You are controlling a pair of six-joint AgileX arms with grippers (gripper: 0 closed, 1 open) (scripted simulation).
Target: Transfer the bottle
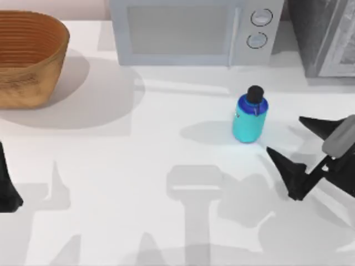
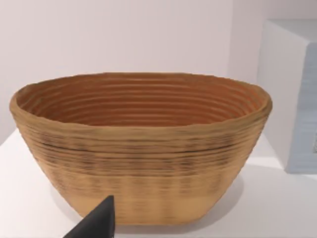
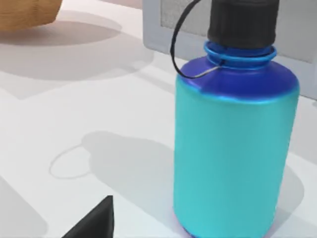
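White tabletop (image 1: 166,221) runs under everything. Largest on it is the grey microwave (image 1: 194,30) along the back edge. Next comes the wicker basket (image 1: 28,58) at the back left, then the bottle (image 1: 250,119). The bottle stands upright right of centre, just in front of the microwave and well apart from the basket.

The right gripper (image 1: 285,138) sits just to the right of the bottle. Its two dark fingers are spread wide, with nothing between them, and they point toward the bottle without touching it. The left gripper (image 1: 8,188) is parked at the left edge; I cannot tell how its fingers stand.

The step in hand looks like the approach before a grasp. To do it well, the right arm should slide in level so the fingers pass either side of the cyan body, below the blue shoulder. They should close only once the bottle is centred, since an early nudge could tip it.

The right wrist view adds a thin cord looping from the black cap (image 3: 242,20), and one fingertip (image 3: 94,223). The left wrist view faces the basket's ribbed inside.
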